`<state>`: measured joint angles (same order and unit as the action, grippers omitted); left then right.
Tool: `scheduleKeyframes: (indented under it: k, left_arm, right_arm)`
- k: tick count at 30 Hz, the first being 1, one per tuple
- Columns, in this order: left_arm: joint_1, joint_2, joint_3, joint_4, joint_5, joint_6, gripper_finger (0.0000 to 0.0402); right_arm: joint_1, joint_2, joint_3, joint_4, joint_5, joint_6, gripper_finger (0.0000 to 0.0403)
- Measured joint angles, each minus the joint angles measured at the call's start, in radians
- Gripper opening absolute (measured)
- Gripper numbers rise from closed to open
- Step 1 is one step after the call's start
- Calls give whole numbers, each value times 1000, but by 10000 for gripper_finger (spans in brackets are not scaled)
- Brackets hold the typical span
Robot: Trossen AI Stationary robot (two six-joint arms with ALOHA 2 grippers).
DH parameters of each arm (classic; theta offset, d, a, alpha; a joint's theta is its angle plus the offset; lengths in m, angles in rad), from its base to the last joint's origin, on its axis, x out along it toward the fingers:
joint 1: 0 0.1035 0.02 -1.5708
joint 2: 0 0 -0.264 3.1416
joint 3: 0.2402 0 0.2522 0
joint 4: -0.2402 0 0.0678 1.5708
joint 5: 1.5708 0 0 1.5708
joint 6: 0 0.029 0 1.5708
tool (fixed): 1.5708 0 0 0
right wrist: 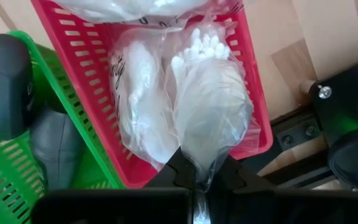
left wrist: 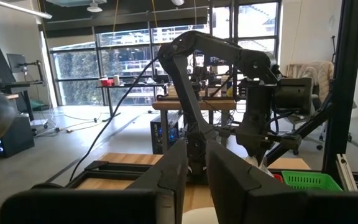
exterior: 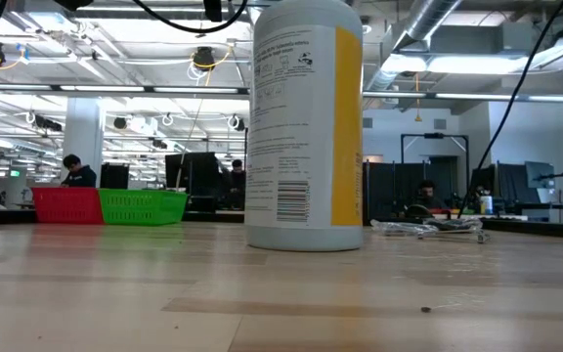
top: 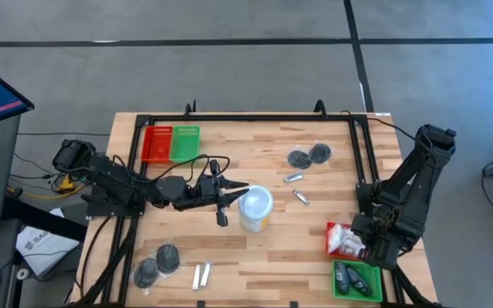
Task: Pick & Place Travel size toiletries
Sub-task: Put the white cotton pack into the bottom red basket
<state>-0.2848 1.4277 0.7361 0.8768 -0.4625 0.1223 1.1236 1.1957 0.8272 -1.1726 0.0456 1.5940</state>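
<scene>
The right claw [right wrist: 199, 186] hangs over the red tray [right wrist: 229, 149] at the right edge of the bench [top: 255, 265], its two dark fingers clenched on the clear edge of a white crinkly sachet [right wrist: 213, 109] — the packet lies in the tray, beside another white sachet [right wrist: 138, 106]. A green tray [right wrist: 5, 180] sits touching the red one on the side nearer the bench's front edge, and it holds dark grey pieces [right wrist: 5, 84]. The left claw [top: 222, 195] reaches in from the left side, well above the bench top and near the white bottle [top: 256, 208] with the yellow band, which stands upright near the middle; its fingers [left wrist: 173, 174] stand a narrow gap apart, and I cannot tell whether anything is between them. The rest of the toiletries are scattered on the wood: two dark grey round pieces [top: 308, 156] toward the back right, two slim silvery tubes [top: 297, 187] lying between those and the bottle, another pair of dark grey round pieces [top: 157, 263] at the front left, and two more silvery tubes [top: 201, 274] just beside them. A second red tray [top: 156, 143] and a second green tray [top: 185, 143] sit side by side, touching, at the back left — people [exterior: 74, 173] sit at desks in the room beyond.
</scene>
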Motion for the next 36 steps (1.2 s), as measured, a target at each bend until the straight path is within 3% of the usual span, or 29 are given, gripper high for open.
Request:
scheduleKeyframes:
  k: [14, 21, 24, 36]
  left_arm:
    - [0, 0, 0, -1, 0, 0, 53]
    - [0, 0, 0, -1, 0, 0, 53]
    - [0, 0, 0, -1, 0, 0, 53]
    - [0, 0, 0, -1, 0, 0, 53]
  right_arm:
    - [0, 0, 0, 53, -16, -22, 4]
    - [-57, 2, -44, 123, 23, -102, 5]
    - [-87, 3, -79, 148, -30, -134, 7]
    - [-113, -1, -79, 111, -1, -111, 84]
